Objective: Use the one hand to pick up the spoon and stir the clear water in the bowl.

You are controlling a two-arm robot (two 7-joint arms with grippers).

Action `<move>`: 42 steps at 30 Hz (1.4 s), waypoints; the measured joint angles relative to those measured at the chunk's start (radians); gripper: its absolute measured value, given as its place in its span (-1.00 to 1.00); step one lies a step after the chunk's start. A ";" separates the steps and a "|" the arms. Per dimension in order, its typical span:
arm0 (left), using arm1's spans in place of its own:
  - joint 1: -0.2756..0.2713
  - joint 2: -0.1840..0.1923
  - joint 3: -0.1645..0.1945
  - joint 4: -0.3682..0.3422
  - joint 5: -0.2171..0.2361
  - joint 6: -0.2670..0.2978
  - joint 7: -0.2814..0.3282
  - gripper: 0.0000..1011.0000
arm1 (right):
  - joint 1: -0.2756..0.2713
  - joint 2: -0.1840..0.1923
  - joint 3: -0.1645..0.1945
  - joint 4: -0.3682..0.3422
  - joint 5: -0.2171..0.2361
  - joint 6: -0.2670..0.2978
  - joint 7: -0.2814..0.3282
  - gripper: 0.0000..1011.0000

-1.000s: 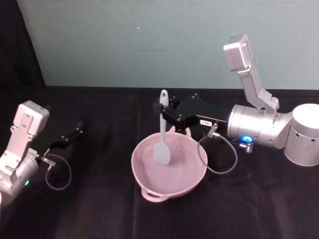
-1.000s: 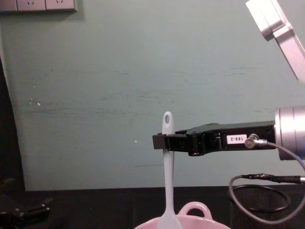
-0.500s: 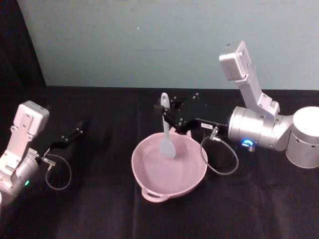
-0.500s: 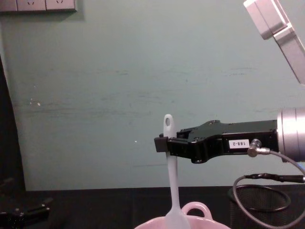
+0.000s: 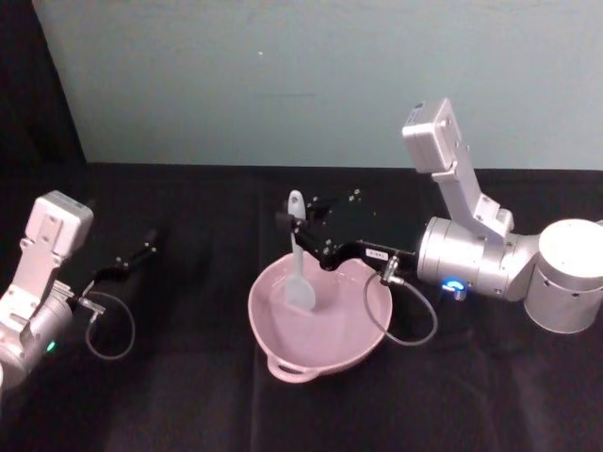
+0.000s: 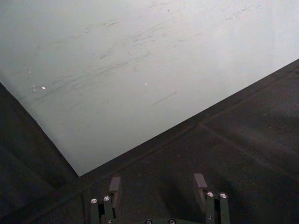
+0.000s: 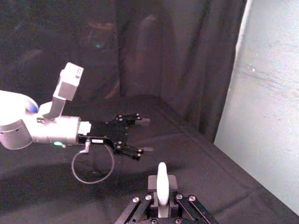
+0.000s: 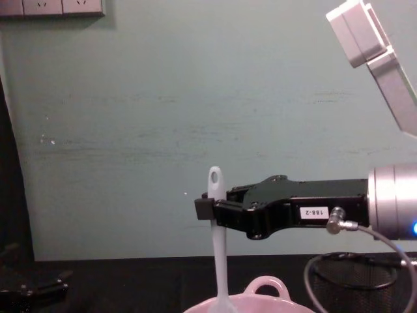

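Note:
My right gripper (image 5: 296,222) is shut on the upper handle of the white spoon (image 5: 299,273), which hangs upright with its blade down inside the pale pink bowl (image 5: 363,334) at the table's middle. In the chest view the gripper (image 8: 210,210) clamps the spoon (image 8: 218,261) just below the hole in its handle, above the bowl's loop handle (image 8: 266,287). The right wrist view shows the spoon's handle end (image 7: 162,184) between the fingers. My left gripper (image 5: 141,250) rests open over the black cloth at the left, its fingers (image 6: 115,185) apart with nothing between them.
A black cloth covers the table (image 5: 188,395) and a teal wall stands behind it. A grey cable (image 5: 415,320) loops from the right wrist beside the bowl. A black wire-mesh cup (image 8: 365,283) stands behind the right arm in the chest view.
My right gripper has carried the spoon leftward and lower, toward the bowl's left side, with the blade going deeper into the bowl. The left arm has not moved.

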 joint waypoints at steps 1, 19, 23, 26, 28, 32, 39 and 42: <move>0.000 0.000 0.000 0.000 0.000 0.000 0.000 0.99 | -0.001 -0.002 0.000 0.002 -0.001 -0.002 0.002 -0.76; 0.000 0.000 0.000 0.000 0.000 0.000 0.000 0.99 | 0.018 -0.079 0.012 0.088 -0.038 -0.026 0.048 -0.76; 0.000 0.000 0.000 0.000 0.000 0.000 0.000 0.99 | 0.033 -0.102 0.020 0.130 -0.045 -0.042 0.052 -0.76; 0.000 0.000 0.000 0.000 0.000 0.000 0.000 0.99 | 0.043 -0.113 0.028 0.159 -0.051 -0.047 0.052 -0.76; 0.000 0.000 0.000 0.000 0.000 0.000 0.000 0.99 | 0.045 -0.114 0.037 0.168 -0.055 -0.047 0.049 -0.76; 0.000 0.000 0.000 0.000 0.000 0.000 0.000 0.99 | 0.038 -0.102 0.055 0.164 -0.061 -0.047 0.039 -0.76; 0.000 0.000 0.000 0.000 0.000 0.000 0.000 0.99 | 0.002 -0.067 0.089 0.124 -0.066 -0.037 0.017 -0.76; 0.000 0.000 0.000 0.000 0.000 0.000 0.000 0.99 | -0.016 -0.052 0.100 0.101 -0.067 -0.030 0.014 -0.76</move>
